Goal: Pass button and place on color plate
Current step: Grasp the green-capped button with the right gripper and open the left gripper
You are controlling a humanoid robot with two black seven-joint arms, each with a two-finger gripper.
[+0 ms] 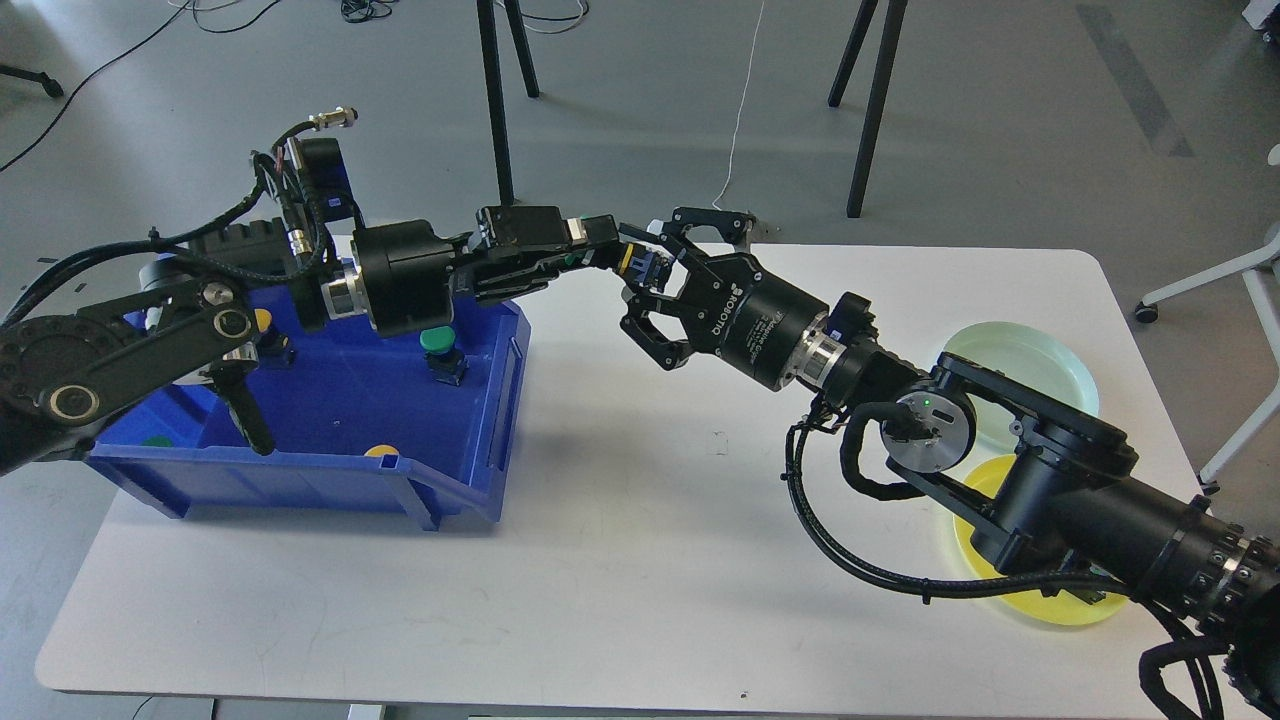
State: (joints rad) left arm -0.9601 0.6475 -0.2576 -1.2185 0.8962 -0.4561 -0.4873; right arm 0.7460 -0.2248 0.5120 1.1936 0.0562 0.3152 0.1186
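Hidden and cut-off items, head view

Yellow plate (1040, 610): largely covered by the right arm. Pale green plate (1040, 365): lower edge behind the arm. Button (640, 262) between the two grippers: mostly masked by fingers (650, 340), colour partly yellow, shape unclear. Blue bin (350, 470): left end hidden by the left arm; a yellow button (381, 451) shows only its top. Counter (640, 560): near edge visible.

Single head view, high vantage, facing forward and down across white table (620, 560). Mid range: whole tabletop nearly in frame, near edge visible at bottom. Blue bin (330, 420) left, green plate (1040, 365) and yellow plate (1050, 605) right. Grey floor (1000, 120) and stand legs (870, 110) fill top. Both arms enter from lower side edges. No second view.
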